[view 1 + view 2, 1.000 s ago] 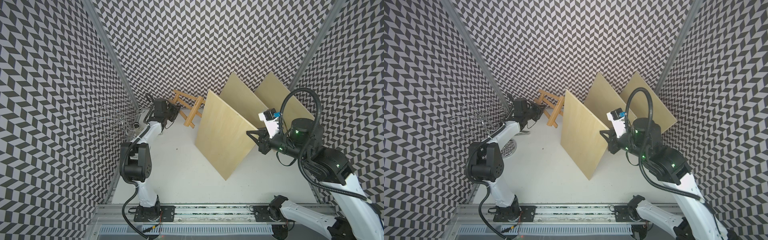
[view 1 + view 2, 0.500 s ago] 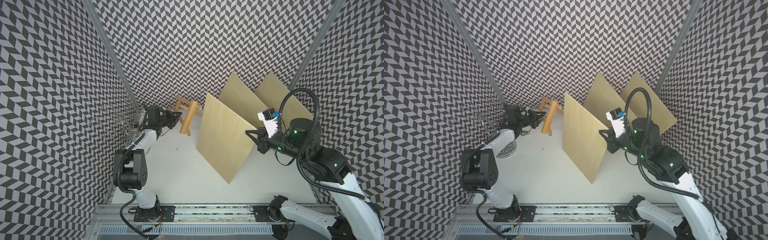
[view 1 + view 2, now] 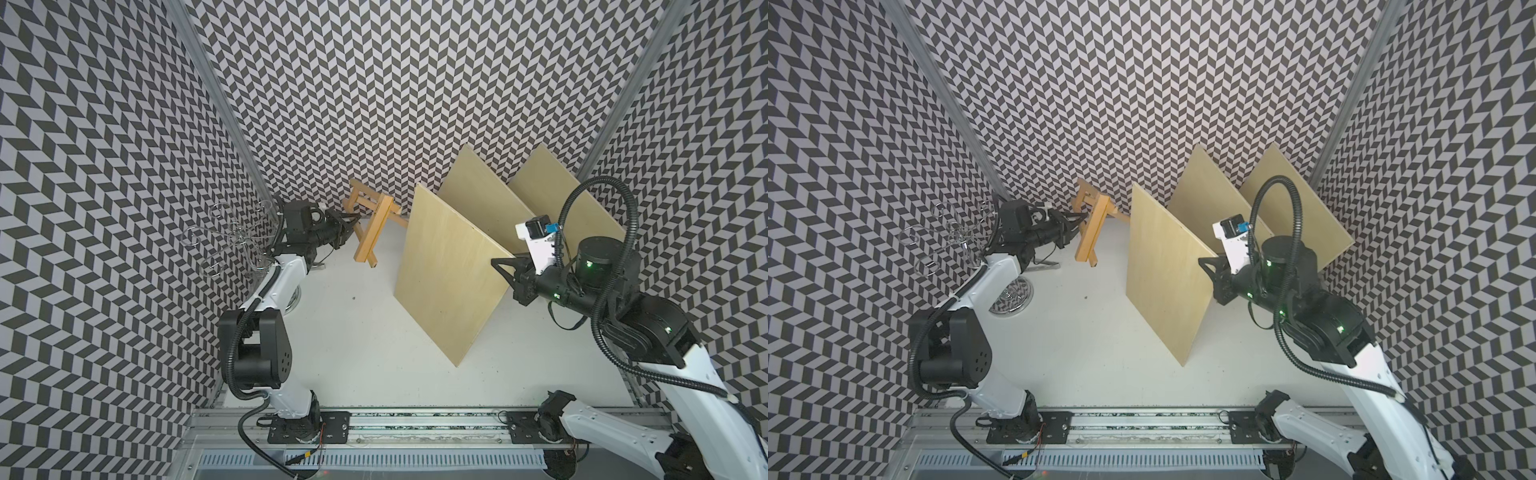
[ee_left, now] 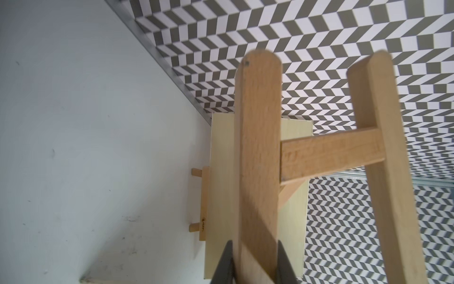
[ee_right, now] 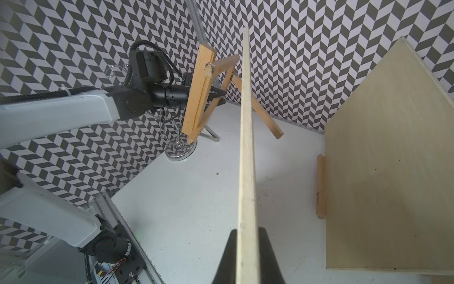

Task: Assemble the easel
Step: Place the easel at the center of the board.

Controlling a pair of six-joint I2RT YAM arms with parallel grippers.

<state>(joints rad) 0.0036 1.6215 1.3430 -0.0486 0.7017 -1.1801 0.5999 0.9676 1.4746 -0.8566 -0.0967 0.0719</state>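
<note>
While clamped on easel [image 4: 258, 159], left hand [image 4: 254, 255] (snug).

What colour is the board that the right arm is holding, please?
The board is plain pale blond wood, best seen in a top view.

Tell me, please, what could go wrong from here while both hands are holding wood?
1. The right hand pinches the board only by its thin edge, so it may pivot or slip.
2. The left hand grips one leg of the frame; its other legs stick out and could hit the board.
3. The left arm is beside the wire stand and might knock it.
</note>
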